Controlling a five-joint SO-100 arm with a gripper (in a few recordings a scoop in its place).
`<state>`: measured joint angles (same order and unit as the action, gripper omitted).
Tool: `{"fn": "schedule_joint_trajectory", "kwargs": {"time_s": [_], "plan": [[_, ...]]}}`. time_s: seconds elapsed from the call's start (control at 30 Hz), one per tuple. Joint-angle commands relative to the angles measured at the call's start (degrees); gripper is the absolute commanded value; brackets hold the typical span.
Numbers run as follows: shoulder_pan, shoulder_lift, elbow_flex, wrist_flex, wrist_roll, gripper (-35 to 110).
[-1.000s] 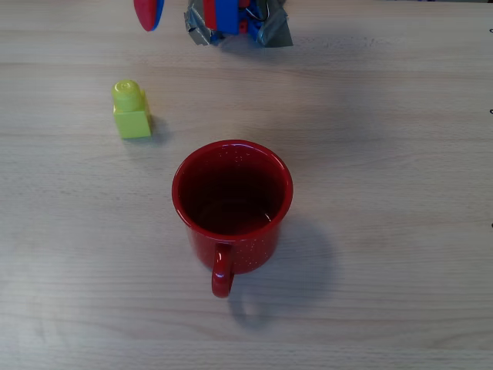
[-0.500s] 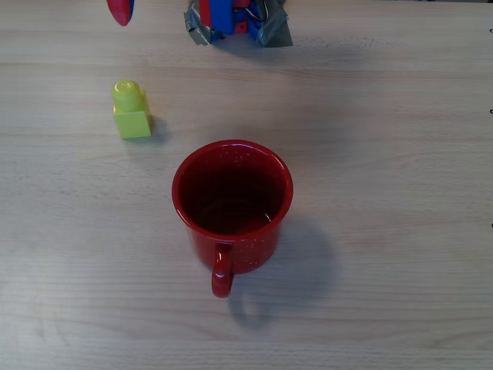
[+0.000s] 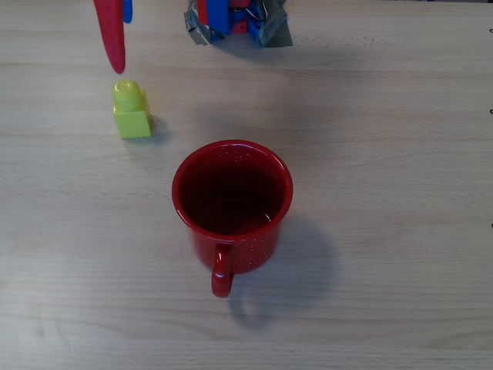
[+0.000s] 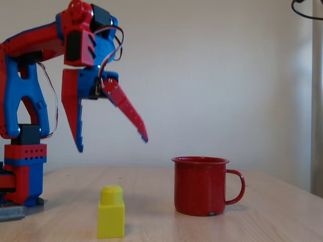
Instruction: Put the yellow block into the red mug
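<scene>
No brand, label or legible writing was found on any item.

Item, nearest in the fixed view: yellow block (image 4: pixel 111 218), one round stud uppermost, upright on the table (image 4: pixel 262 222). In the overhead view the yellow block (image 3: pixel 132 110) lay up and left of the mug, apart from it, bare wood on all sides.

Item: red mug (image 4: pixel 201 184), upright, faint white speckles, handle to the right in the fixed view; in the overhead view the red mug (image 3: pixel 232 202) showed an open round rim, handle toward the lower edge.

Item: gripper (image 4: pixel 111 143), red and blue, raised well above the table, fingers spread wide, holding nothing. In the overhead view one red finger (image 3: pixel 112 35) ended just above the block.

Surface: pale wood-grain table (image 3: pixel 385 154), broad clear stretches right of and below the mug. Behind: plain light wall (image 4: pixel 217 75).
</scene>
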<state>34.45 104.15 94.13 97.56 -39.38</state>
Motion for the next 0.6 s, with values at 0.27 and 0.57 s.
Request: {"fn": "schedule_joint_trajectory", "kwargs": {"time_s": [0.27, 0.57], "plan": [[3.4, -2.7, 8.6, -12.5, -2.5, 47], [2.5, -4.5, 15.3, -19.8, -3.3, 46]]}}
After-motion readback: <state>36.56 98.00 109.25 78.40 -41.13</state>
